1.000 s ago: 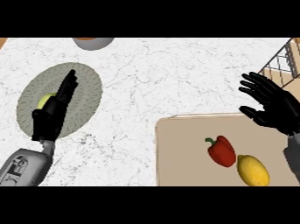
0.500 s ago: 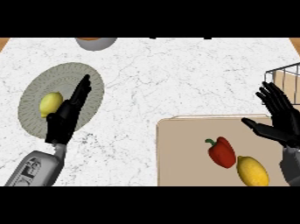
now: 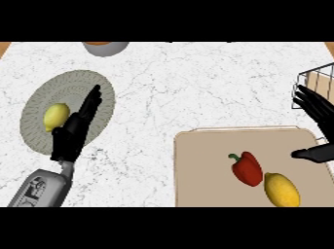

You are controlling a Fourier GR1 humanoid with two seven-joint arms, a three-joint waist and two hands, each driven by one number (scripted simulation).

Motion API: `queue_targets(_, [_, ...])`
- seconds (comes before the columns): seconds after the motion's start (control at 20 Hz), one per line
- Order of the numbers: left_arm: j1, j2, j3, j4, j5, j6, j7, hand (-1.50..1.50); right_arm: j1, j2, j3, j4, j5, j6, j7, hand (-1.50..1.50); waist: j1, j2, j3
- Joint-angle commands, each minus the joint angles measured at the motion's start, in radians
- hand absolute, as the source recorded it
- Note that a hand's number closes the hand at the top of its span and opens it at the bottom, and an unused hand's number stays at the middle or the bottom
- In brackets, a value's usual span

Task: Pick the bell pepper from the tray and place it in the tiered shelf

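pepper [image 3: 247, 168]: on tray [image 3: 205, 185], touching a lemon [image 3: 281, 189]
right hand [image 3: 326, 127]: fingers spread, empty, over tray edge
left hand [image 3: 74, 130]: fingers straight, over plate [image 3: 97, 82]

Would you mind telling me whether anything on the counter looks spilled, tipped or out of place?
Nothing stands out. The bell pepper and a lemon lie on the tray, another lemon sits on the plate, and nothing is spilled.
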Motion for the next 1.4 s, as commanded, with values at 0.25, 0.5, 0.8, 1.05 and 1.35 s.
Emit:
queue_targets(0.25, [0.027, 0.012, 0.021, -0.027, 0.001, -0.029, 0.024, 0.00, -0.002, -0.182, 0.073, -0.258, 0.096, 0.090, 0.206, -1.50, -0.009, -0.007, -0.005])
queue_targets(0.5, [0.004, -0.021, 0.012, -0.012, -0.037, 0.017, 0.018, 0.00, -0.039, -0.299, 0.157, -0.434, 0.172, 0.171, 0.348, -1.50, -0.021, -0.011, -0.006])
queue_targets(0.8, [0.015, -0.003, 0.061, 0.008, -0.016, -0.056, -0.007, 0.00, -0.013, -0.297, 0.118, -0.603, 0.188, 0.159, 0.539, -1.50, -0.008, -0.004, -0.005])
queue_targets(1.05, [0.002, -0.022, 0.079, -0.002, -0.052, -0.071, 0.025, 0.00, 0.056, -0.194, 0.118, -0.735, 0.235, 0.140, 0.641, -1.50, -0.004, -0.003, -0.004])
queue_targets(1.35, [-0.009, -0.068, 0.113, 0.009, -0.080, -0.093, 0.029, 0.00, 0.158, -0.147, 0.010, -0.843, 0.277, 0.196, 0.663, -1.50, -0.007, -0.002, -0.004])
